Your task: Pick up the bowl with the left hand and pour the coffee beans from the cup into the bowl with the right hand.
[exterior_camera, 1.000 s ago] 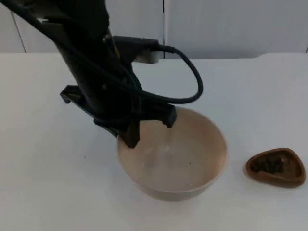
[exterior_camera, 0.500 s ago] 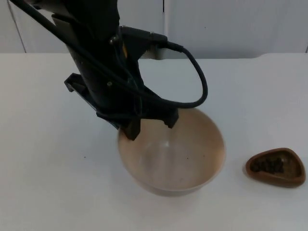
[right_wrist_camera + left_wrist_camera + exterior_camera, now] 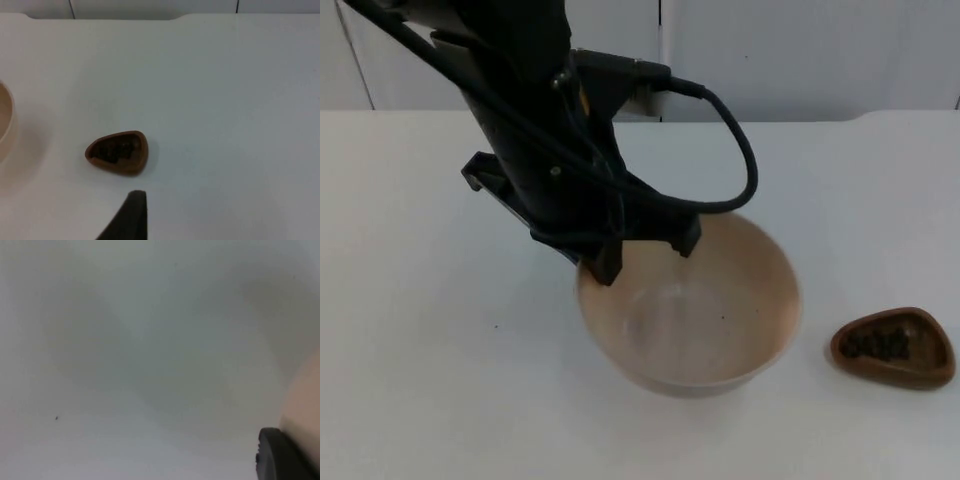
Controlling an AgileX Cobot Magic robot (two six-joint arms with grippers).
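Left gripper is clamped on the bowl's rim at its 11 o'clock edge, one finger outside, one inside. Bowl mid-table, nothing in it but a speck. At the bowl's 3 o'clock, well apart, the brown cup holds dark beans. Right gripper's state: can't tell; it waits above the cup.

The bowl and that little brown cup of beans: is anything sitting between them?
Nothing: in the top view, bare white table separates the bowl from the cup. The right wrist view shows the same gap.
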